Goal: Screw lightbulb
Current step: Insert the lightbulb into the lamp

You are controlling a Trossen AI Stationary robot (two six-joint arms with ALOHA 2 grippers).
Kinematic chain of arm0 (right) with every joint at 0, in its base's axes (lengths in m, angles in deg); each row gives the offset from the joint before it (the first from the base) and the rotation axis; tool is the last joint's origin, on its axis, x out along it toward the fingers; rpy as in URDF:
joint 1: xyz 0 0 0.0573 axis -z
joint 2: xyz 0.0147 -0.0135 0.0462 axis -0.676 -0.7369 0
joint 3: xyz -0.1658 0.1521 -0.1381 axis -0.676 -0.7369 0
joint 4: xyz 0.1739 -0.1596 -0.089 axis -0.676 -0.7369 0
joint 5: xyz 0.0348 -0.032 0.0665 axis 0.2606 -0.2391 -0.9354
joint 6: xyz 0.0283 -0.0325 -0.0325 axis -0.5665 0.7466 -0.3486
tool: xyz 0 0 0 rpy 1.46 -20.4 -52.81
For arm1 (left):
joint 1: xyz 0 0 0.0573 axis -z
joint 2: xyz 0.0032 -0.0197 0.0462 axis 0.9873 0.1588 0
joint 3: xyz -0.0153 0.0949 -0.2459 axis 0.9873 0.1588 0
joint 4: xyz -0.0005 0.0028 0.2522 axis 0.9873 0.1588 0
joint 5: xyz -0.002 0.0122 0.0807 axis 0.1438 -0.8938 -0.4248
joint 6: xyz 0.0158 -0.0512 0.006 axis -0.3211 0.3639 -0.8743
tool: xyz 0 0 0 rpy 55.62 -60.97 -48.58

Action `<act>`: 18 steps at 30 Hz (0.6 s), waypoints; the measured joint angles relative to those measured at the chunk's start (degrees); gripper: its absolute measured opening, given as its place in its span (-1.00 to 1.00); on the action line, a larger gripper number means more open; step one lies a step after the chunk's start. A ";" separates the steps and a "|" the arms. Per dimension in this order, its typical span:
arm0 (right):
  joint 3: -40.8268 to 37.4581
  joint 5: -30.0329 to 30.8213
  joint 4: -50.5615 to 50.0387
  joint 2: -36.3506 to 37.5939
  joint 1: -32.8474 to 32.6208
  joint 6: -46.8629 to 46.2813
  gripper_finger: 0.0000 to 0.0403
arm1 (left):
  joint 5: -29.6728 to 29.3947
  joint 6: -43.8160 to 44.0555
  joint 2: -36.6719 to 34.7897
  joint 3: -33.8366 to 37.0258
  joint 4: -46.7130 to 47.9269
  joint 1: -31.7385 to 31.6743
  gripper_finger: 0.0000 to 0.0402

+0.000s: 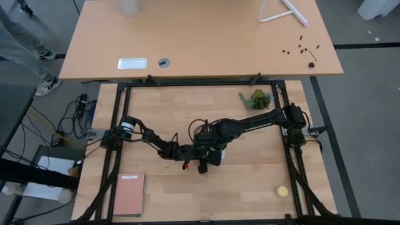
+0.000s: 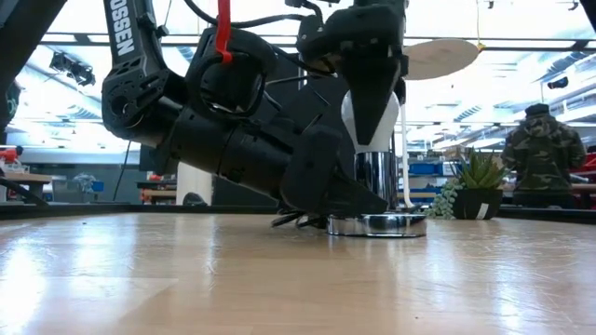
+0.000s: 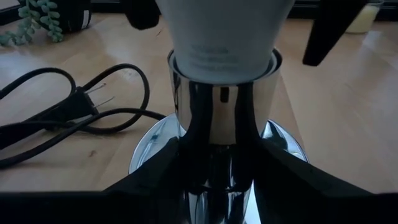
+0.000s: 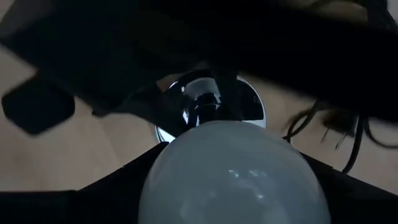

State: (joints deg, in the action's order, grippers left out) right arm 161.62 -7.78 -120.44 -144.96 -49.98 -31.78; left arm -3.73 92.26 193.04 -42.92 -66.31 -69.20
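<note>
The white lightbulb (image 2: 372,119) stands upright with its narrow end in the chrome socket tube (image 2: 375,180), which rises from the round socket disc (image 2: 377,224) on the table's middle. My left gripper (image 1: 187,152) comes in low from the table's left and is shut on the socket tube (image 3: 214,118). My right gripper (image 1: 209,156) comes down from above and is shut on the bulb (image 4: 233,177). The bulb's screw end is hidden inside the tube. My left gripper pinches the chrome socket tube between its two fingers (image 3: 155,177), low on the tube's sides (image 3: 186,134). The fingers come nearly level from the table's left. The socket stands upright with its disc on the table. My right gripper holds the bulb's round upper part (image 4: 155,168) between its two fingers (image 4: 118,186). The fingers point down from above, one on either side of the bulb. The bulb stands upright in the socket tube.
The socket's black cord and plug (image 3: 74,106) lie on the table beside the disc. A small potted plant (image 1: 257,99) stands at the far right, a pale yellow candle in a glass at the near right, a reddish notebook (image 1: 129,194) at the near left. A person (image 2: 543,154) stands in the room behind.
</note>
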 joint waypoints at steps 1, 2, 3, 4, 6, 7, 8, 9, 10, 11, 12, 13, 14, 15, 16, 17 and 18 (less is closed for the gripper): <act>0.00 0.06 0.02 0.00 0.02 -1.86 0.36 | -0.05 0.16 0.00 0.00 -0.01 0.00 -0.03; 0.00 0.08 0.02 0.00 0.01 -3.74 0.36 | -0.05 0.29 0.02 0.00 -0.02 0.00 -0.03; 0.00 0.11 0.04 0.00 0.02 -5.59 0.35 | -0.05 0.38 0.02 0.00 -0.02 0.00 -0.03; 0.00 0.17 0.04 0.00 0.02 -7.30 0.35 | -0.05 0.42 0.02 0.00 -0.02 0.00 -0.03; 0.00 0.25 0.06 0.00 0.02 -10.71 0.34 | -0.03 0.72 0.02 0.00 -0.02 0.00 -0.03; 0.00 0.26 0.02 0.00 0.02 -12.70 0.34 | -0.03 1.07 0.02 0.00 -0.02 0.00 -0.03; 0.00 0.26 0.00 0.00 0.02 -14.70 0.34 | -0.03 1.31 0.02 0.00 -0.02 0.00 -0.03; 0.00 0.28 0.00 0.00 0.02 -16.53 0.34 | -0.03 1.34 0.02 0.00 -0.03 0.00 -0.03; 0.00 0.28 0.00 0.00 0.02 -18.33 0.35 | -0.03 1.33 0.02 0.00 -0.02 0.00 -0.03; 0.00 0.28 0.00 0.00 0.02 -20.12 0.35 | -0.03 1.33 0.02 0.00 -0.02 0.00 -0.03; 0.00 0.28 0.04 0.00 0.02 -21.81 0.36 | -0.03 1.33 0.02 0.00 -0.02 0.00 -0.03; 0.00 0.26 0.10 0.00 0.02 -23.26 0.36 | -0.03 1.33 0.02 0.00 0.01 0.02 -0.03; 0.00 0.26 0.15 0.00 0.02 -24.64 0.36 | -0.03 1.33 0.02 0.00 0.03 0.02 -0.03; 0.00 0.26 0.18 0.00 0.02 -25.82 0.36 | -0.03 1.33 0.02 0.00 0.02 0.02 -0.03; 0.00 0.28 0.20 0.00 0.02 -26.70 0.36 | -0.03 1.33 0.02 0.00 0.04 0.04 -0.03; 0.00 0.28 0.23 0.00 0.02 -27.20 0.36 | -0.03 1.33 0.02 0.00 0.04 0.04 -0.03; 0.00 0.26 0.24 0.00 0.02 -27.16 0.36 | -0.05 1.35 0.02 0.00 0.02 0.04 -0.03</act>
State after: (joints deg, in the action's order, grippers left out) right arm 161.62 -7.51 -120.20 -144.96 -49.95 -58.94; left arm -3.78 93.61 193.07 -42.92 -66.28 -69.16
